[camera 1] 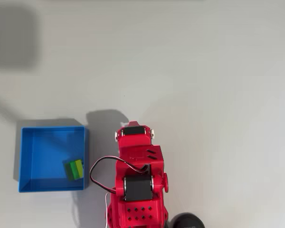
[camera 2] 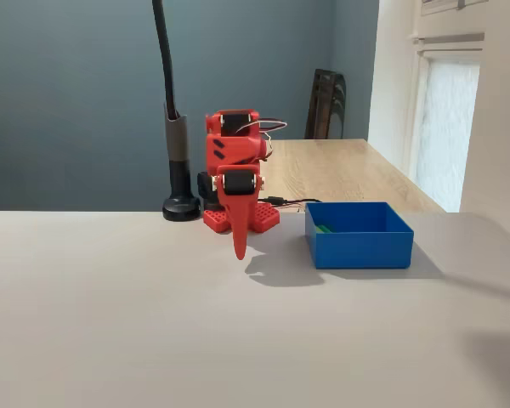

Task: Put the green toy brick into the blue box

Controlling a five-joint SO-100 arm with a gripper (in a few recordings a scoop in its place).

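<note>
Jaws (camera 2: 239,246) look pressed together from where I sit: in the fixed view they taper to a single red point hanging straight down, and I see nothing held between them. That tip hovers just above the pale table (camera 2: 110,323), casting a shadow toward the blue box (camera 2: 358,235), which sits near it to the right in that view.

From the overhead view, the red arm (camera 1: 137,175) is folded over its own base at the bottom centre, a black and red wire looping off its left side. The blue box (camera 1: 26,156) lies just beside the arm on the left, not touching it.

I can see the green toy brick (camera 1: 74,169) lying inside the box, on the floor of it near the lower right corner, close to the wall nearest the arm. Its lime face and darker green side both show. In the fixed view I make out a sliver of green (camera 2: 323,228) over the box's near wall, at its left end.

Behind the arm stands a black pole (camera 2: 175,127) on a round foot.
</note>
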